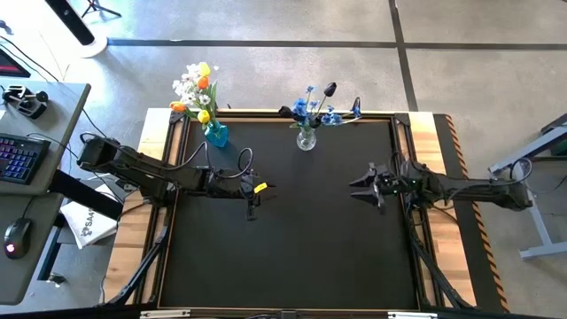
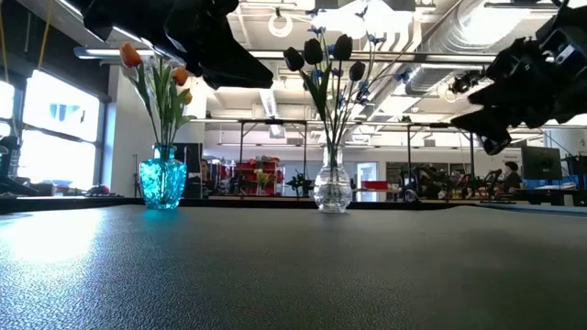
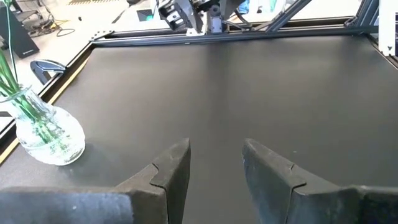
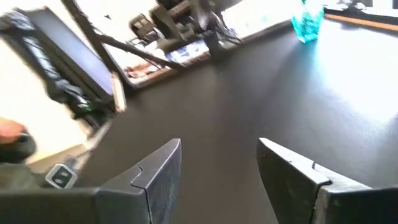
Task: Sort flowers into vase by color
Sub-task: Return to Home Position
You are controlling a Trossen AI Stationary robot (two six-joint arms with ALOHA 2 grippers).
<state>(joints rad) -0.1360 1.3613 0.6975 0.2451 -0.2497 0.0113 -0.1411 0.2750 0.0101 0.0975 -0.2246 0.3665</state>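
A blue glass vase (image 1: pixel 215 134) at the table's far left holds white sprays, orange-red and yellow tulips (image 1: pixel 198 89); it also shows in the low view (image 2: pixel 163 182). A clear glass vase (image 1: pixel 306 138) at the far middle holds blue sprays and dark tulips (image 1: pixel 317 105); it shows in the left wrist view (image 3: pixel 48 134) too. Both vases stand on their bases on the black table. My left gripper (image 1: pixel 253 202) is open and empty above the table's left middle. My right gripper (image 1: pixel 363 188) is open and empty above the right middle.
The black table top (image 1: pixel 292 239) has a raised frame rim (image 1: pixel 173 177) along its sides. A desk with a keyboard (image 1: pixel 18 159) and a mouse stands to the left of the table. The room beyond shows shelves and equipment.
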